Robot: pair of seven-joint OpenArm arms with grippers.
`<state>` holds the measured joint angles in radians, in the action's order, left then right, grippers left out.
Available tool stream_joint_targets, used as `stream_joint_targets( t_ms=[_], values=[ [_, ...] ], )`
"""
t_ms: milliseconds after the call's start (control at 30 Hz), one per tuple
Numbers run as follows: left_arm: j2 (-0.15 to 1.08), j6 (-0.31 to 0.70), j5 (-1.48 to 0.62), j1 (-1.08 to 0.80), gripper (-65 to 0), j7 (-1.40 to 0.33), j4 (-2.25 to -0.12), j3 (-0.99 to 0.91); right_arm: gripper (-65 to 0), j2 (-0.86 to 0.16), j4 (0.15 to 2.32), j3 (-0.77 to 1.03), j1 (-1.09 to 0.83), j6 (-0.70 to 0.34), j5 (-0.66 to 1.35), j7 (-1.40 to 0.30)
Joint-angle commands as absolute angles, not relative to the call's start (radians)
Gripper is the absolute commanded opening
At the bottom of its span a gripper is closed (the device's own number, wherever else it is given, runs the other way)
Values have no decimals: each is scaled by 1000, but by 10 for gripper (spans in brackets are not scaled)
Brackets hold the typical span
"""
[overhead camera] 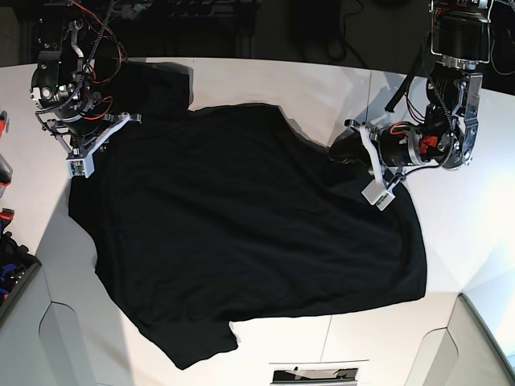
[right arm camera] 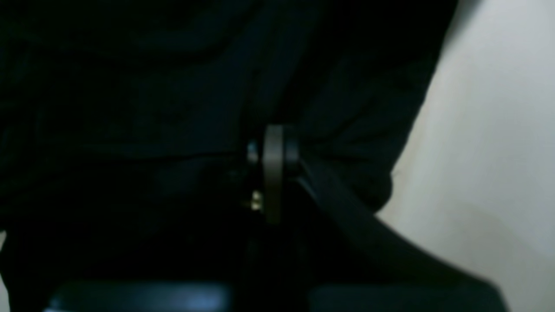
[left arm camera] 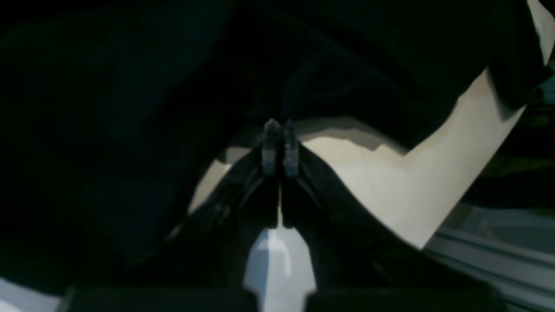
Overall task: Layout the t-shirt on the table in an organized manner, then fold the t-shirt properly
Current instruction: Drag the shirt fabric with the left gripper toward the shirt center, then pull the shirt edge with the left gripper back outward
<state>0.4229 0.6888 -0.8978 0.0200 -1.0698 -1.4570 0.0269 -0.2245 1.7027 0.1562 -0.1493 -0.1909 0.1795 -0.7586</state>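
The black t-shirt [overhead camera: 249, 225] lies spread over the white table [overhead camera: 265, 80], plain side up; its print, patch and tag are hidden. One sleeve reaches the near edge and another lies at the back left. My left gripper [overhead camera: 342, 150] is shut on a bunched fold at the shirt's right upper edge. In the left wrist view its fingertips [left arm camera: 279, 130] pinch black cloth [left arm camera: 130, 108] above the table [left arm camera: 390, 182]. My right gripper [overhead camera: 109, 149] sits on the shirt's left upper edge. In the right wrist view it [right arm camera: 273, 143] is shut on dark cloth [right arm camera: 151, 86], with the table [right arm camera: 490, 130] to the right.
A dark bin [overhead camera: 10, 269] with coloured items stands at the left edge. The table's front edge has angled corners, and a small dark slot [overhead camera: 314, 375] lies at the front middle. Cables and dark equipment line the back.
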Motion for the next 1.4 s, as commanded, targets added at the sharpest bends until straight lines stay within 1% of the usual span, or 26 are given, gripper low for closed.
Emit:
stream_joint_targets(
  t_ms=[0, 133, 233, 400, 600, 833, 967, 1100, 1267, 1367],
  values=[
    [427, 698, -897, 45, -650, -1026, -1473, 20, -650, -233, 1711, 158, -147, -199, 184, -775],
    [381, 698, -722, 62, -650, -907, -1470, 35, -650, -233, 1711, 158, -147, -199, 183, -778],
    [340, 698, -671, 112, -650, -889, -1428, 86, -650, -233, 1711, 158, -147, -199, 184, -778],
    [279, 698, -646, 249, -650, -859, -1296, 183, -650, -233, 1711, 158, -148, -199, 184, -787],
    [209, 698, -644, 361, -650, -864, -1289, 197, -650, -233, 1711, 158, -173, -199, 192, -789],
    [161, 698, -593, 390, -650, -856, -1289, 197, -650, -233, 1711, 158, -189, -208, 191, -789],
    [171, 698, -593, 390, -650, -865, -1289, 197, -650, -233, 1711, 158, -195, -208, 191, -789],
    [212, 698, -638, 378, -650, -927, -1289, 197, -650, -233, 1711, 158, -195, -208, 192, -789],
    [331, 698, -731, 336, -650, -949, -1289, 192, -650, -233, 1711, 158, -195, -209, 191, -789],
    [403, 698, -764, 305, -650, -950, -1289, 139, -650, -233, 1711, 158, -195, -210, 191, -790]
  ],
)
